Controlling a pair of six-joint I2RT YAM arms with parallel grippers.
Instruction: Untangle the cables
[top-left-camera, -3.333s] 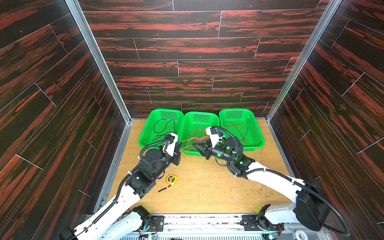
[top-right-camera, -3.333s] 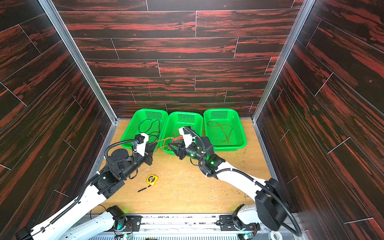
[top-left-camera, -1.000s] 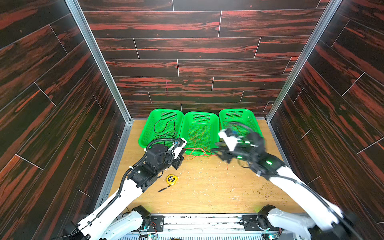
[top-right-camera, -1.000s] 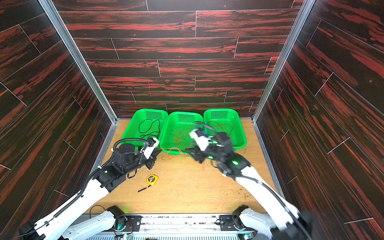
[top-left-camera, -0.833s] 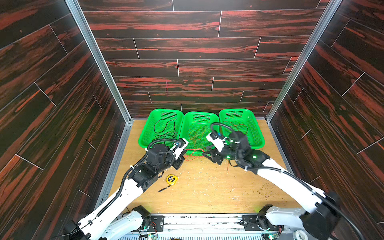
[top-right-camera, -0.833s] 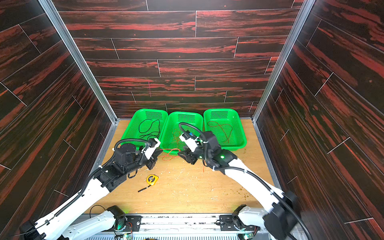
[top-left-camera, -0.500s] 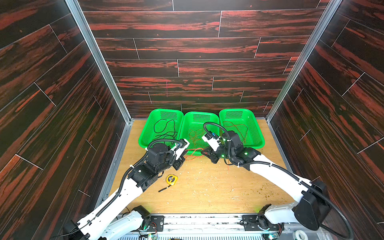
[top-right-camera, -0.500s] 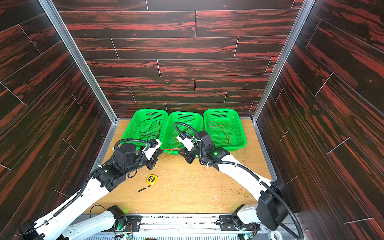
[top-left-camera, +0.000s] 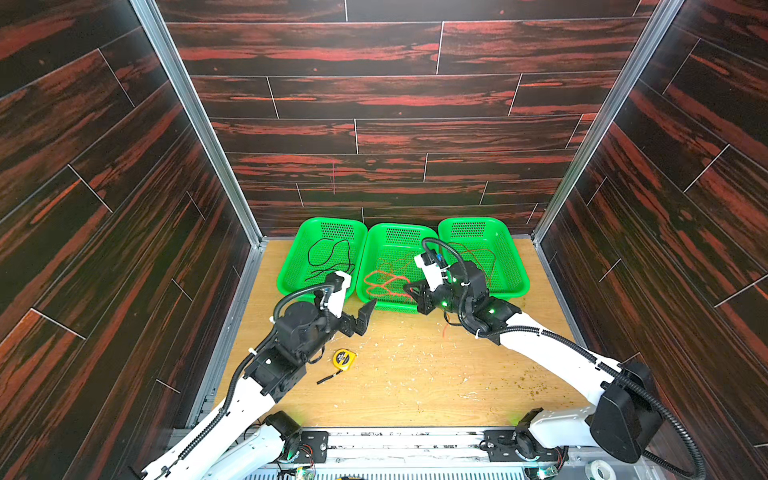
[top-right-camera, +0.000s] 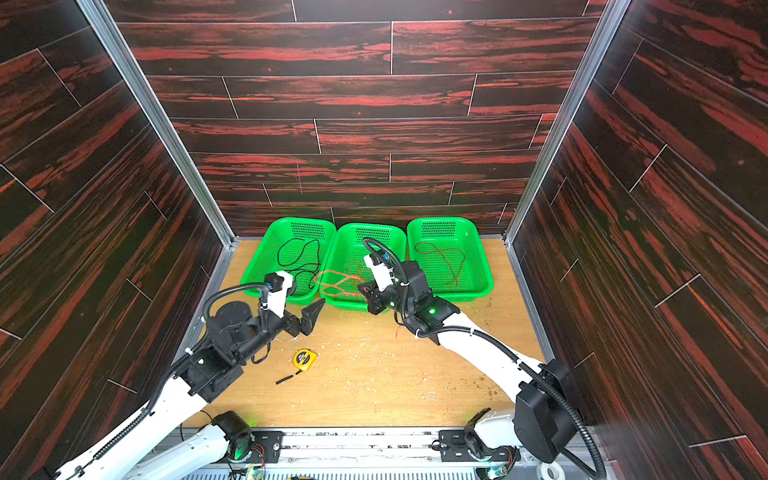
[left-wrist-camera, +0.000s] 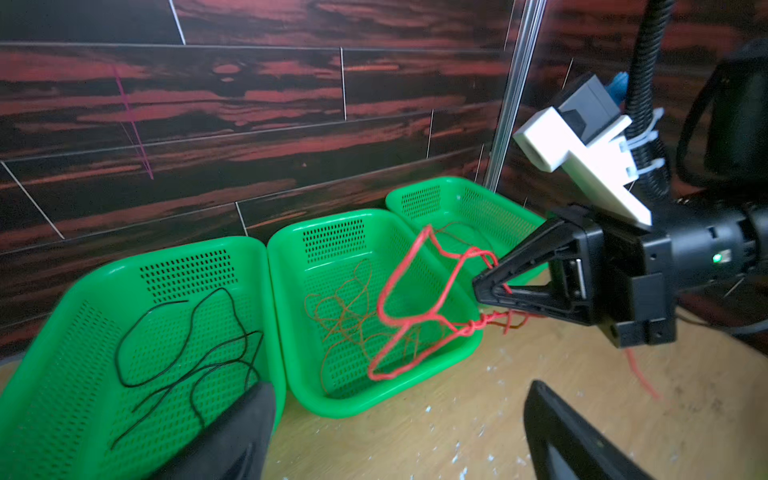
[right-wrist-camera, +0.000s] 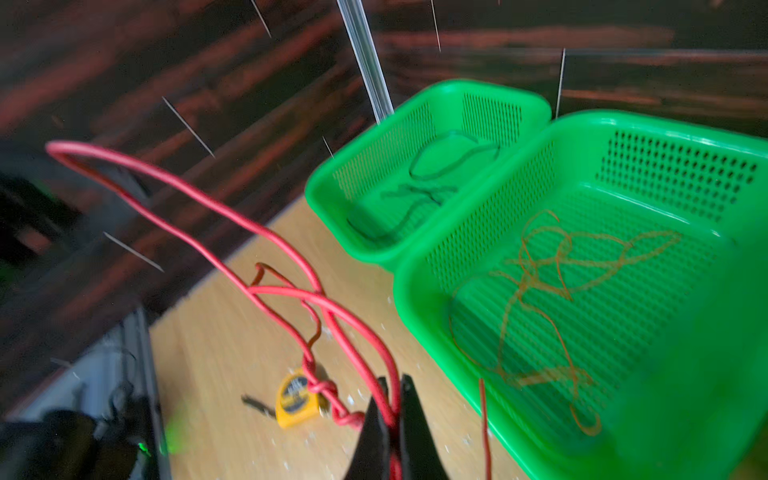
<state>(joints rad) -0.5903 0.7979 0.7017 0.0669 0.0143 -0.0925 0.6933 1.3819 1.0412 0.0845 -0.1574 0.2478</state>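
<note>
Wooden table (top-left-camera: 415, 374), scuffed, flecked with pale crumbs. Along its back edge, three green mesh baskets side by side: left basket (top-left-camera: 299, 253), middle basket (top-left-camera: 374, 249), right basket (top-left-camera: 509, 257). In front of the left basket, the left gripper (top-left-camera: 359, 319), fingers spread wide, nothing between them. At the middle basket's near rim, the right gripper (left-wrist-camera: 482, 289), fingers pressed together on the red cable (left-wrist-camera: 380, 299). Red cable: bright coral, thicker than the rest, stiff open loops raised in the air over the middle basket's front, twisted into a small knot just beside the fingertips, one loose end trailing down toward the table. Orange cable (right-wrist-camera: 536, 266): thin, dull brownish, scribbled loosely across the middle basket's floor. Black cable (left-wrist-camera: 187, 332): thin, in lazy flat loops inside the left basket. In the right basket, a thin reddish wire (top-right-camera: 445, 259), loosely curled. Near the left gripper, a yellow tape (top-left-camera: 344, 358); just beside it, a short black stick (top-left-camera: 330, 378).
</note>
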